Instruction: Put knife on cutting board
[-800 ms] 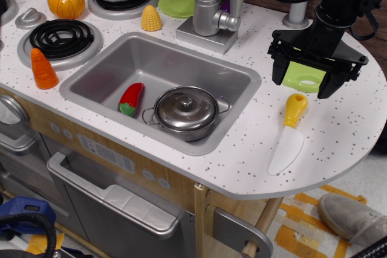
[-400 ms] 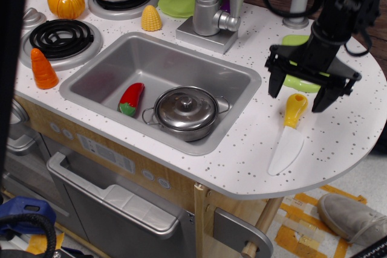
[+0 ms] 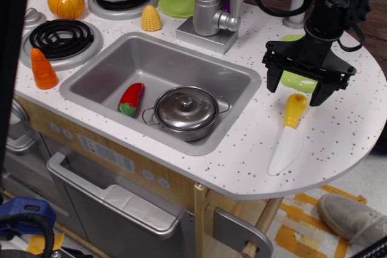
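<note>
Knife (image 3: 289, 132) lies flat on the white speckled counter (image 3: 338, 143) to the right of the sink (image 3: 158, 70), its yellow-orange handle pointing toward the back and its broad white blade running toward the counter's front edge. Nothing grips it. Just behind the handle's end sits the cutting board (image 3: 294, 80), a lime-green slab mostly hidden under the arm, with only its near edge and a far corner showing; knife and board look close, though whether they touch cannot be told. The gripper (image 3: 298, 92) hangs above the handle's end with its black fingers spread wide apart, one on either side, holding nothing, and its tips seem near the counter but whether they rest on it cannot be told. By this layout the task appears to be at the approach stage: the grasp is not yet made and the knife is not on the board. The next move likely calls for lowering over the handle so the spread fingers straddle it, closing across its narrow width, then lifting and carrying the knife a short way back onto the board. One risk is that the fingers come down on the board's edge and nudge it.
</note>
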Controlling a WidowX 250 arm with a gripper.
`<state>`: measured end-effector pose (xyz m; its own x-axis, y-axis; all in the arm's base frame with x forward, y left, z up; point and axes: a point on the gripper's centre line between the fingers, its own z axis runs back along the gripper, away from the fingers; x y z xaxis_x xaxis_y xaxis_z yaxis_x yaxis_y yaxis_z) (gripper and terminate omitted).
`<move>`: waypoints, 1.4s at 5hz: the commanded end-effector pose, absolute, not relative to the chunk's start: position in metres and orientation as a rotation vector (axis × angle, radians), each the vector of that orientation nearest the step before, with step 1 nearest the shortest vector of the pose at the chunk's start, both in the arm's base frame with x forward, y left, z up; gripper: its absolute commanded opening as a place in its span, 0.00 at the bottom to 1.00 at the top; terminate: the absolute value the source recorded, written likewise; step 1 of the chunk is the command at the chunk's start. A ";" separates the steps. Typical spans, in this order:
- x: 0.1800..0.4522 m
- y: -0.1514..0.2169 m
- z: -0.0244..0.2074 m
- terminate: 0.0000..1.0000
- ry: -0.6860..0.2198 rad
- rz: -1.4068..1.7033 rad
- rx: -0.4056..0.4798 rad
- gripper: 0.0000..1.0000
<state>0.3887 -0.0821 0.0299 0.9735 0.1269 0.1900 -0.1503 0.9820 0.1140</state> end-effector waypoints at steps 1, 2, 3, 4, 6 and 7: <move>0.394 -0.080 0.036 0.00 -0.226 0.131 0.098 1.00; 0.394 -0.080 0.030 0.00 -0.216 0.133 0.070 1.00; 0.395 -0.080 0.023 0.00 -0.215 0.134 0.051 1.00; 0.396 -0.080 0.018 0.00 -0.209 0.143 0.037 1.00; 0.406 -0.076 0.015 0.00 -0.192 0.142 0.008 0.00; 0.418 -0.074 0.037 0.00 -0.219 0.122 0.052 0.00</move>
